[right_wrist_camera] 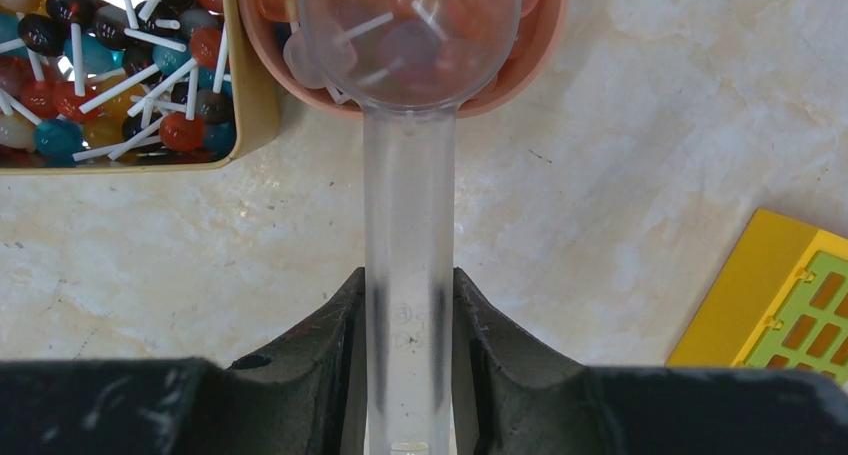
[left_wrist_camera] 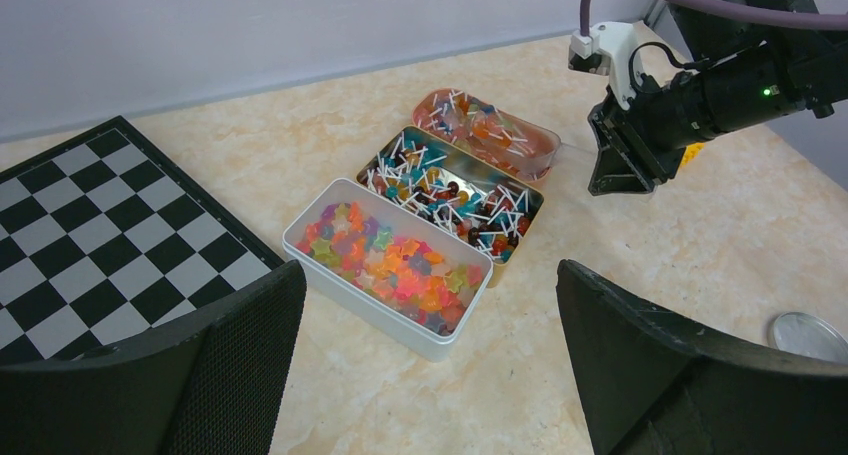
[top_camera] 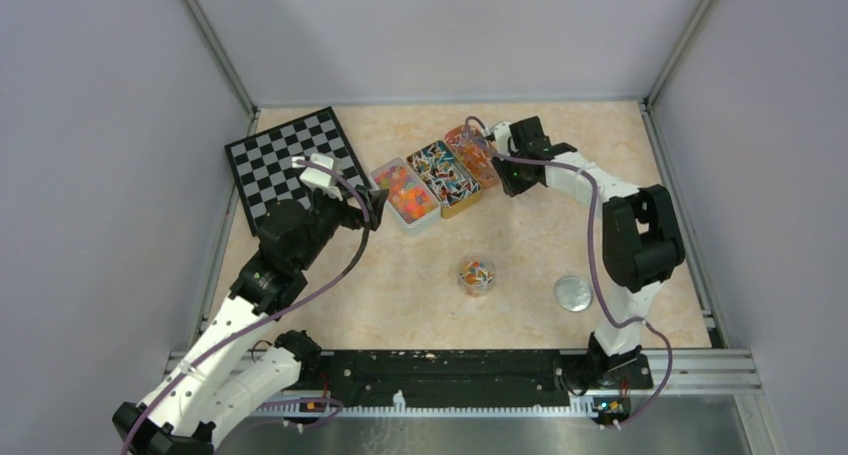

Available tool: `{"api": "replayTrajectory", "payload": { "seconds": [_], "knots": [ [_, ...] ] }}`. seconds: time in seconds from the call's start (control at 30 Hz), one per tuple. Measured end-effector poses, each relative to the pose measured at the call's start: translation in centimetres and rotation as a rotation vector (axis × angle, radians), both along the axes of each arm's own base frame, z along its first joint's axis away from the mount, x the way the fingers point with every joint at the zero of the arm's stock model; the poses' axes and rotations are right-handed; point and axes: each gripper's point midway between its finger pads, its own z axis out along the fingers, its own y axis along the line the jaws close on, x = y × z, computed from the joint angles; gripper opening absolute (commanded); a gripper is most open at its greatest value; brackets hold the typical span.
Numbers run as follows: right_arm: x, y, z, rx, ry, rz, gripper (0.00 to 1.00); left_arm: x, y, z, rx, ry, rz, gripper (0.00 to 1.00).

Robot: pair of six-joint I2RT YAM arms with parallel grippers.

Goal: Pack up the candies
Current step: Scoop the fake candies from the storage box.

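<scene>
Candies fill three trays in a row: star gummies in a white tray [top_camera: 405, 193] [left_wrist_camera: 392, 265], lollipops in a gold tray [top_camera: 443, 173] [left_wrist_camera: 455, 190] [right_wrist_camera: 120, 65], and more lollipops in a pink tray [top_camera: 470, 153] [left_wrist_camera: 490, 135] [right_wrist_camera: 540, 35]. A small clear jar [top_camera: 476, 274] holds a few candies. My right gripper [top_camera: 497, 158] [right_wrist_camera: 408, 280] is shut on the handle of a clear scoop [right_wrist_camera: 410, 35], whose bowl is over the pink tray. My left gripper [top_camera: 374, 212] [left_wrist_camera: 428, 275] is open and empty just beside the white tray.
A chessboard [top_camera: 295, 165] [left_wrist_camera: 90, 225] lies at the back left. A round metal lid [top_camera: 572, 293] [left_wrist_camera: 812, 335] lies right of the jar. A yellow block with green squares [right_wrist_camera: 790, 305] sits right of the scoop handle. Walls enclose the table.
</scene>
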Motion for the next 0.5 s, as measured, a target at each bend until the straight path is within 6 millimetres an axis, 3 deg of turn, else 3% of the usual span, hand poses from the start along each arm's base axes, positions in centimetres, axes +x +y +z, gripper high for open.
{"api": "replayTrajectory", "payload": {
  "seconds": [0.5],
  "knots": [
    [-0.38,0.01,-0.72,0.059,-0.087,0.01,0.0,0.0,0.0,0.0,0.0,0.0,0.0,0.99]
  ]
}}
